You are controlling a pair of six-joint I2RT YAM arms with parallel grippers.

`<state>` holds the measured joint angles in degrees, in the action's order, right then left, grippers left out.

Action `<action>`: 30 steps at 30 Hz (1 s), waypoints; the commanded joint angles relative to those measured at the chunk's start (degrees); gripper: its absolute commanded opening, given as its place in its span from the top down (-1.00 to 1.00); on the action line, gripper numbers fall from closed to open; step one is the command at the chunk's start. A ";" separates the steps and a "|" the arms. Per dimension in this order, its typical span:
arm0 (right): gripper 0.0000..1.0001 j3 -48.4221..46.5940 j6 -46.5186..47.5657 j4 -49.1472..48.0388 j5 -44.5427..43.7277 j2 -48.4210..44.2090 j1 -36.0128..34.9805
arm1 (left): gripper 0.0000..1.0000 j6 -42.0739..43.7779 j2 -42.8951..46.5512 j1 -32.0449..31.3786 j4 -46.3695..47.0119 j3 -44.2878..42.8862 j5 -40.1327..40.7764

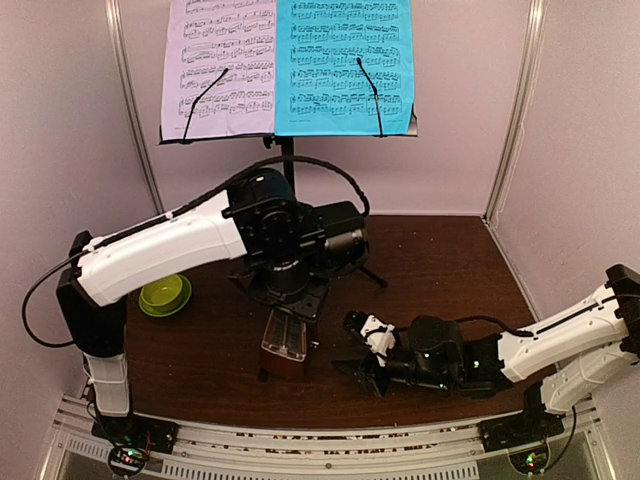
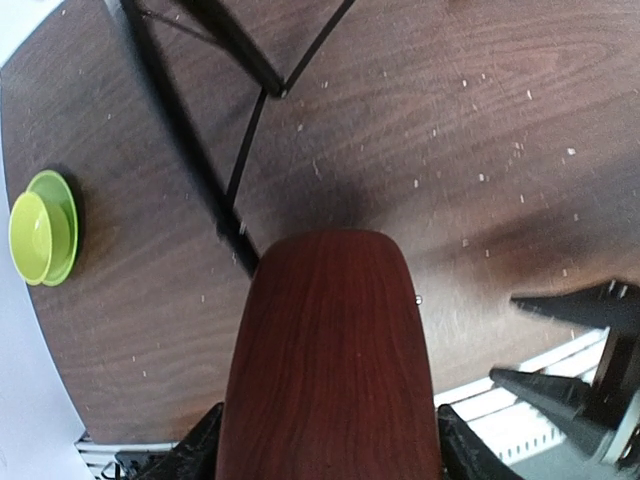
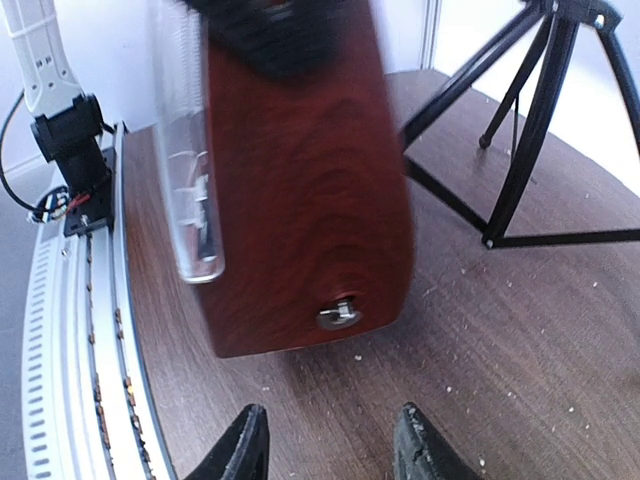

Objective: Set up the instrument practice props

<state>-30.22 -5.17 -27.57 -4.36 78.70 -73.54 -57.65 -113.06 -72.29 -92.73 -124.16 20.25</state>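
Lime-green bowl: near the left edge of the table; not a prop, so we leave it alone.
Lilac sheet: on the left half of the stand's desk, flat under a wire holder.
Left gripper: reaches down from above, jaws clamped on the upper flanks of the metronome.
Metronome: near the middle of the table's near edge, in front of the stand legs. We cannot tell whether its base bears fully on the table.
Handling: we judge the case rigid, fairly light and smooth. Its flanks taper upward, so a squeeze may let it slide out downward.
Hold point: we recommend the two wood-grain flanks, low enough for full pad contact.
Clear cover: on one face; probably thin and brittle, so we keep the pads off it.
Metal stud: low on one flank; a snag point.
Music stand: upright at the far edge, centre.
Cyan sheet: on the right half of the desk, touching the lilac sheet.
Right gripper: low over the near edge, just right of the metronome, jaws apart with nothing between them.
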 commanded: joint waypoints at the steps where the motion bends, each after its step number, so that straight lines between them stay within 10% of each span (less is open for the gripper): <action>1: 0.15 -2.11 2.47 -0.21 -0.94 -3.35 -0.58 | 1.00 -4.27 10.25 -0.60 -2.27 4.48 1.74; 14: 0.16 -14.05 4.43 -1.78 1.60 7.00 -2.80 | 1.00 -12.57 26.02 0.93 -2.28 20.07 1.36; 30: 0.25 -27.61 9.13 -1.79 1.11 23.37 -7.19 | 1.00 -12.35 22.63 5.43 -2.28 23.37 -3.39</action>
<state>-55.46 1.65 -28.53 -1.96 99.59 -79.33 -68.99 -90.37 -68.40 -95.07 -99.94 16.73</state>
